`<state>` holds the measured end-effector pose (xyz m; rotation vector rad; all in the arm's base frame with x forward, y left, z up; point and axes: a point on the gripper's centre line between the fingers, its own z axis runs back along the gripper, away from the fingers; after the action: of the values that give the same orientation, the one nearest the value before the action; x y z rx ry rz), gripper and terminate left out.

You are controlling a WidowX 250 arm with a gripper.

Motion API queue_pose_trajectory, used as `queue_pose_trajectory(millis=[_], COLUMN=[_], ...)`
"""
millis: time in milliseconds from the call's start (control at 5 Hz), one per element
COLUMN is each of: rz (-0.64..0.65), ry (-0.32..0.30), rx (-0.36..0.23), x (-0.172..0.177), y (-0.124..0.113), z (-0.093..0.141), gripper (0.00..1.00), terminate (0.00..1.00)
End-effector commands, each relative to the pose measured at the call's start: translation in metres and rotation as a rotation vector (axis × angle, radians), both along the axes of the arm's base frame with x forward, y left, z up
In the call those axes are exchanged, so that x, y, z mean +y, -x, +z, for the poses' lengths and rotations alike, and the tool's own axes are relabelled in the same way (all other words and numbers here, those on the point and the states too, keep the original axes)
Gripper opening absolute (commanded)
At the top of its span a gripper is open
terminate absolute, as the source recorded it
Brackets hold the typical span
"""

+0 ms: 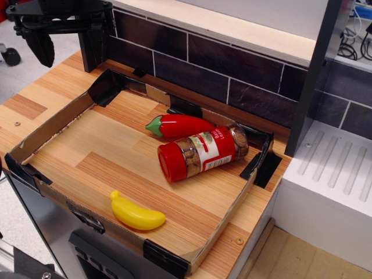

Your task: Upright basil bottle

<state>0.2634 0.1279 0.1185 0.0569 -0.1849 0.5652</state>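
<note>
While the pincer point(39, 43) hangs apart, the basil bottle point(201, 152) lies sideways.

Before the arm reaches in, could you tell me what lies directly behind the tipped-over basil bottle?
A red toy chili pepper lies right behind the basil bottle, apparently touching. The pepper's right end is hidden by the bottle. Beyond stands the cardboard tray wall.

On the wooden surface point(110, 157), well away from the gripper point(40, 43), lie the basil bottle point(203, 152), chili pepper point(180, 125) and banana point(136, 213).

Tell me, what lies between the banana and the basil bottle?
Nothing: only bare wooden board separates the banana from the basil bottle, as the single camera view shows.
</note>
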Motion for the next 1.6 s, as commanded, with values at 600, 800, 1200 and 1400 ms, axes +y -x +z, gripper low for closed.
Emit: queue_pose_trajectory(millis=[600, 800, 1200, 1400], rz=[-0.751, -1.000, -1.209, -1.161], ry=[-0.047, -0.080, -0.113, -0.094], rx=[0.020, 0.013, 0.022, 0.023], x=[-0.073, -0.095, -0.111, -0.115], y=[0.017, 0.026, 0.031, 0.029], z=[-0.012, -0.022, -0.049, -0.057], gripper=[1.00, 1.00, 1.00, 1.00], terminate=[0.00, 0.00, 0.00, 0.00])
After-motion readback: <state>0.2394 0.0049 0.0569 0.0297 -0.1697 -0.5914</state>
